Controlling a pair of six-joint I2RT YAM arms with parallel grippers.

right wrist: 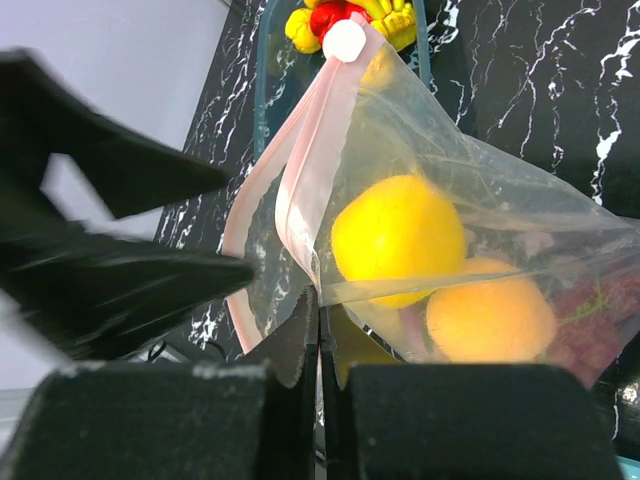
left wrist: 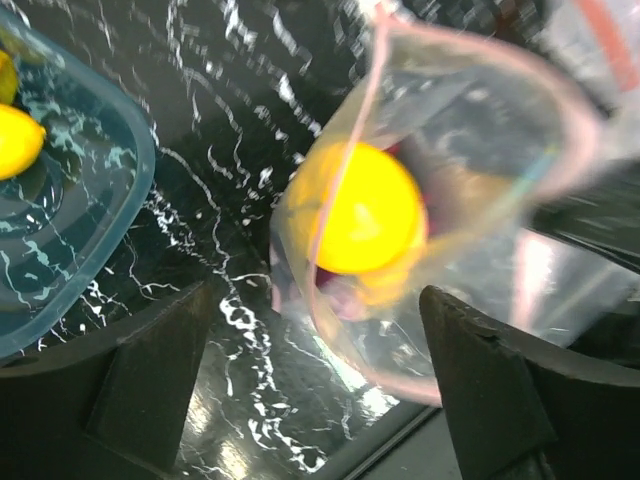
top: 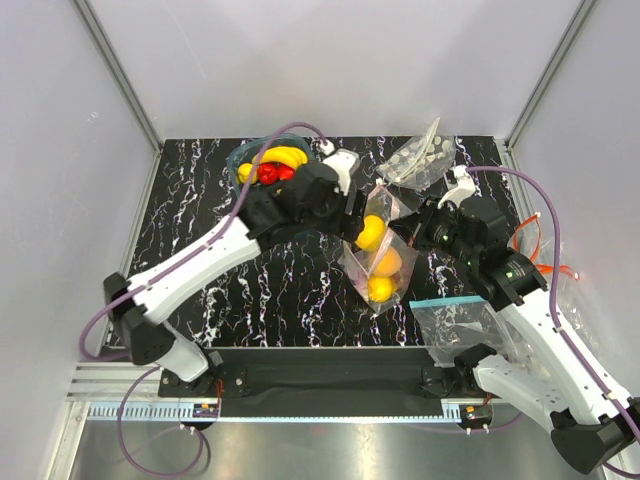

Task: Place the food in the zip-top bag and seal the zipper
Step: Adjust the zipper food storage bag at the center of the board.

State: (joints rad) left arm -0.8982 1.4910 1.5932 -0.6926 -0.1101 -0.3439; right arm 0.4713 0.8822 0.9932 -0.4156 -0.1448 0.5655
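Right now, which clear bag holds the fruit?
The pink-strip zip-top bag pinched in the right gripper: a lemon and an orange fruit show through it. The teal-strip bag lies flat, no fruit visible.

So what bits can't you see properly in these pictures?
- Left wrist view: the zip-top bag and its lemon are smeared by blur.
- Right wrist view: the grape cluster is cut off by the right edge and hazy behind plastic.
- Top view: the zipper is too thin to follow.

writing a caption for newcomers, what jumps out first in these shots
The clear zip-top bag mid-table, yellow and orange fruit inside, the right gripper with jaws shut on its edge. Then the left gripper open over the bag's mouth, and the blue tub behind.
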